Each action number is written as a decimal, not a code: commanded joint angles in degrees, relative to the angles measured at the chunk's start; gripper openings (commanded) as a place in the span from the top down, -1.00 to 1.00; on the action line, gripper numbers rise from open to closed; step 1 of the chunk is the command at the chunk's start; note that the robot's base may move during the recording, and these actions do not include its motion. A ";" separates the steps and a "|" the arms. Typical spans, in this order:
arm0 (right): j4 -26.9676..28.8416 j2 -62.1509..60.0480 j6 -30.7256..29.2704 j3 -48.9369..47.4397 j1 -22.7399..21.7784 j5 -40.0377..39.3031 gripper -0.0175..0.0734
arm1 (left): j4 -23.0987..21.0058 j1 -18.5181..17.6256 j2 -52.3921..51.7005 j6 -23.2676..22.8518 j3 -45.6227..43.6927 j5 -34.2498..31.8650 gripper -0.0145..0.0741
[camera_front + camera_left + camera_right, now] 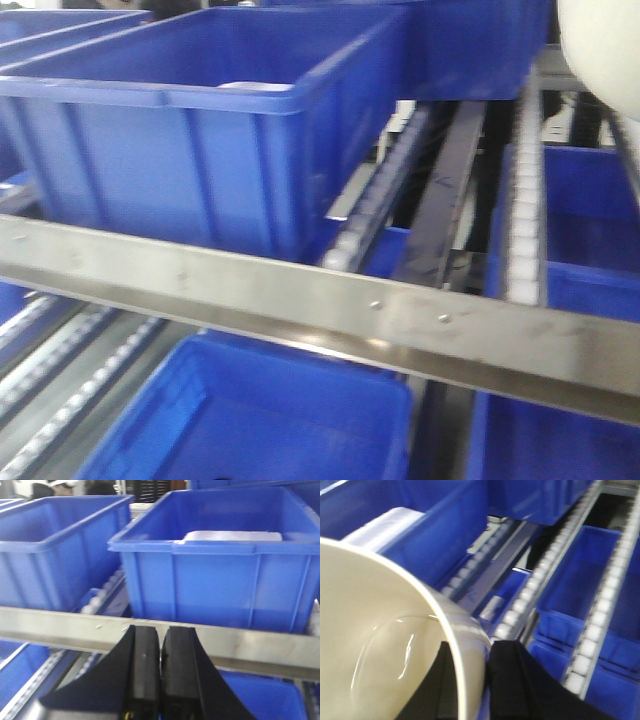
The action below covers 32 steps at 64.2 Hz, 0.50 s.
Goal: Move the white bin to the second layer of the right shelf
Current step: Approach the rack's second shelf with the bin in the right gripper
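The cream-white bin [370, 630] fills the lower left of the right wrist view, held in the air above the rack. My right gripper [470, 665] is shut on its wall, one black finger inside and one outside. In the front view only a curved part of the white bin [605, 45] shows at the top right corner, above the right shelf's roller rails [525, 200]. The same white-roller rails [545, 575] slope away beside the bin. My left gripper [161, 645] is shut on nothing, just in front of the steel front bar [60, 627].
A large blue crate [200, 120] sits on the roller level at left, with a white object inside [232, 536]. Another blue crate [45, 545] stands beside it. More blue crates [250, 420] lie on the level below. A steel cross bar [330, 300] runs across the front.
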 commanded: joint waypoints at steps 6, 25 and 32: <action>-0.60 -0.02 0.01 -1.75 -0.30 -5.68 0.49 | -0.31 -0.21 -0.80 -0.20 2.11 -4.82 0.48; -0.60 -0.02 0.01 -1.75 -0.30 -5.68 0.49 | -0.31 -0.21 -0.80 -0.20 2.11 -4.82 0.48; -0.60 -0.02 0.01 -1.75 -0.30 -5.68 0.49 | -0.31 -0.21 -0.80 -0.20 2.11 -4.82 0.48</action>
